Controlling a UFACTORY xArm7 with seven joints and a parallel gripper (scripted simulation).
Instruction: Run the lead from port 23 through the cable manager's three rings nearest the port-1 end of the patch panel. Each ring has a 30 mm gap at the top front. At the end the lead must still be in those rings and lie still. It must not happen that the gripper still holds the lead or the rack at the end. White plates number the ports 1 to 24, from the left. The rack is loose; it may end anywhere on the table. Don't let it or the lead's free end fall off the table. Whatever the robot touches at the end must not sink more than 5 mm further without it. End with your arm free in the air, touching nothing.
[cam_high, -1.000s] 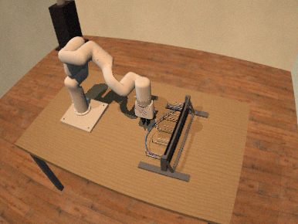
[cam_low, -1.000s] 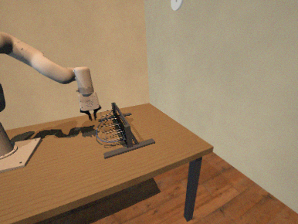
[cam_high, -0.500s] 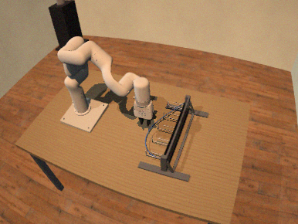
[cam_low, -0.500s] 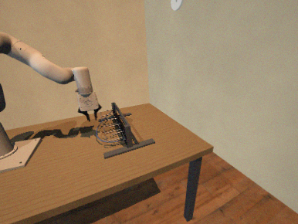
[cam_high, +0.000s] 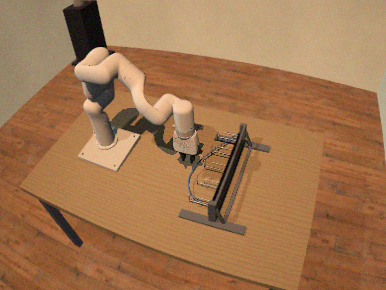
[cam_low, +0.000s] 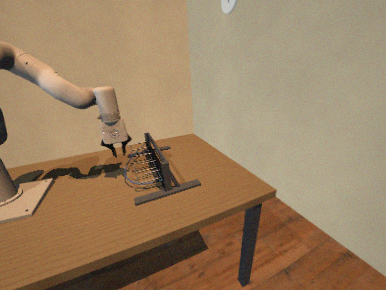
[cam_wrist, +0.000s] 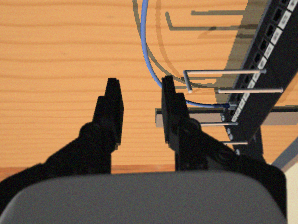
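I see 1 rack (cam_high: 226, 179) on the counter (cam_high: 150, 210), its wire rings (cam_wrist: 225, 75) on the side facing the arm. 1 blue cable (cam_high: 191, 176) bows out from them toward 9 o'clock in the top view. My claw (cam_wrist: 141, 107) hovers just beside it, fingers apart, holding nothing.

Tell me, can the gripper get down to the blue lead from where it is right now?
Probably yes. The gripper is open, holds nothing, and hangs just beside the blue lead, which bows out in front of the rings over bare table.
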